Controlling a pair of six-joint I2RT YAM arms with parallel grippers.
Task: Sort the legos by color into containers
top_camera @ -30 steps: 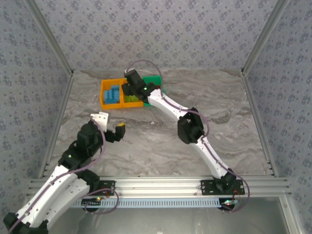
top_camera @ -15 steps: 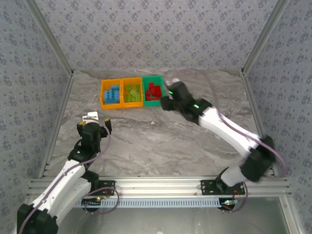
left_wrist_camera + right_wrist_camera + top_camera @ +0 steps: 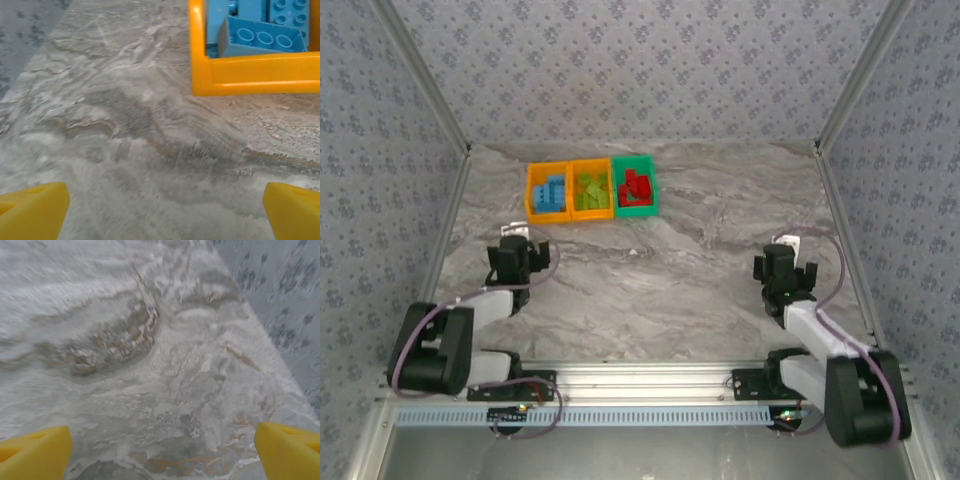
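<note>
Counter (image 3: 125, 140) is all that lies between the left fingers (image 3: 32, 212), which stand spread wide. The right fingers (image 3: 35, 450) are just as far apart and empty. A second ago the right pair was half closed and hanging over the bins (image 3: 570, 190). Since then it has spread, and the right arm (image 3: 815, 325) has swung away to the near right corner. The left arm (image 3: 430, 350) has sunk lower on the left side. I take that as the last drop made and both arms going home.

Legos now: blue (image 3: 552, 192) in the left orange bin, lime (image 3: 590, 190) in the middle orange one, red (image 3: 635, 187) in the green one. The row sits by the far edge, left of centre. Every brick I can see is in a bin, so I judge the sort done.

Both arms are folded, elbows back at the near edge, wrists low and aimed at the far edge. My left wrist view catches the near left corner of the blue bin; the right one looks along the right edge.
</note>
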